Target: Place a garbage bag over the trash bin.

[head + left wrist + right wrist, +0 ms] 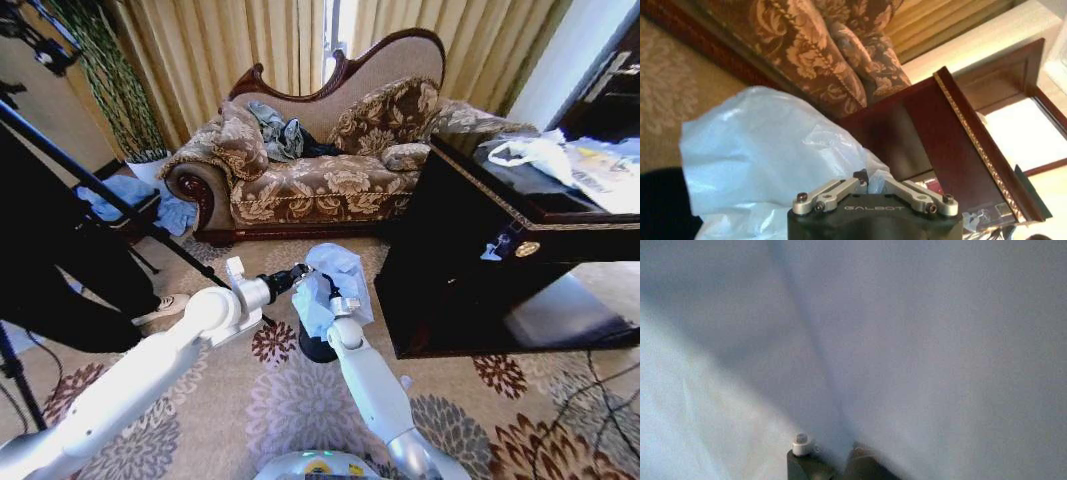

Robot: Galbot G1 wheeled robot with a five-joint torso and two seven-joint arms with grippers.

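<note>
Both grippers, left gripper [300,272] and right gripper [332,297], closed on garbage bag [335,275] over trash bin [316,348].

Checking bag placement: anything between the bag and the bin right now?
Nothing visible. The garbage bag is bunched right above the trash bin, with the left claw and right claw both at the bag. The dark cabinet stands off to the right.

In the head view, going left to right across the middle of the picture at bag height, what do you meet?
Black tripod leg → left claw at the bag's edge → garbage bag held above the trash bin → dark wooden table.
</note>
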